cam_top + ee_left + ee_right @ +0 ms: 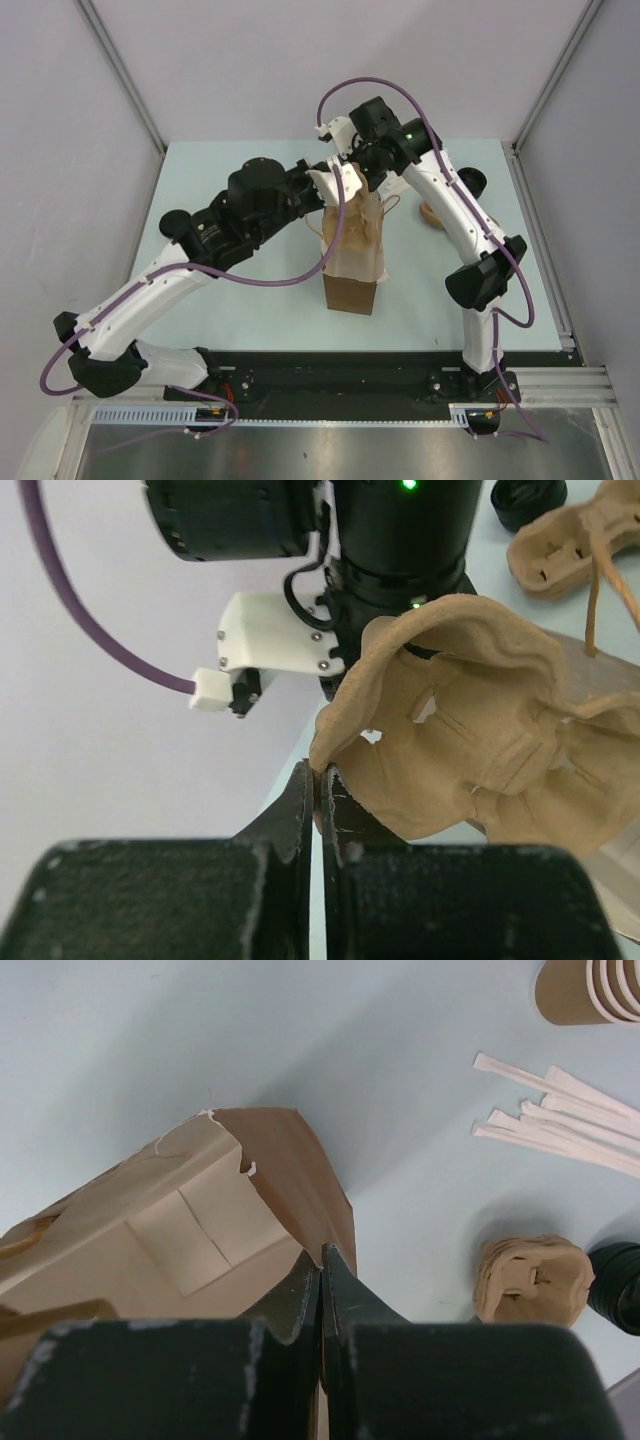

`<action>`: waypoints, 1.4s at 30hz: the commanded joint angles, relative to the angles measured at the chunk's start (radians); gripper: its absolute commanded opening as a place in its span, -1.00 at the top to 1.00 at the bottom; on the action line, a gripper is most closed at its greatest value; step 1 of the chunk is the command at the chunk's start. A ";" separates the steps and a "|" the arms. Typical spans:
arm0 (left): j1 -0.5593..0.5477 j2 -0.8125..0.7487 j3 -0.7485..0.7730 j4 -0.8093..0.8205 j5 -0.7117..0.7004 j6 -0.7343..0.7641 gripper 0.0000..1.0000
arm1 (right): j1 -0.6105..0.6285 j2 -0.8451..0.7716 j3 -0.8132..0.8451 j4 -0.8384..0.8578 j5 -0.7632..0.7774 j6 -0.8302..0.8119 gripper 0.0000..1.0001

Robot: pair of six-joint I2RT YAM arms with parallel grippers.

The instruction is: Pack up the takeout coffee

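Pinching lumpy moulded-pulp tray (480,750), left hand (318,780); right hand (321,1260) clamped on creased paper bag (200,1220)

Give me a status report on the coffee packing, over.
Left gripper shut on cup tray at the bag mouth. Right gripper shut on bag rim. Coffee out on the table, untouched, off to the left.

I count one paper bag (354,256), two pulp trays (480,730), one stack of cups (590,990), one stack of black lids (618,1286), and five or six wrapped sticks (560,1110).
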 commanded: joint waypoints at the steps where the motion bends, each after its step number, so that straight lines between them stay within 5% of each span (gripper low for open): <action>1: -0.038 -0.034 -0.051 0.070 -0.085 0.059 1.00 | -0.007 -0.063 -0.008 0.018 -0.013 0.023 1.00; 31: -0.111 0.040 -0.277 0.027 -0.056 -0.030 1.00 | 0.071 -0.192 -0.102 0.023 -0.027 0.043 1.00; 42: -0.113 -0.039 -0.303 -0.079 -0.012 -0.066 1.00 | 0.068 -0.232 -0.073 0.006 -0.182 0.065 1.00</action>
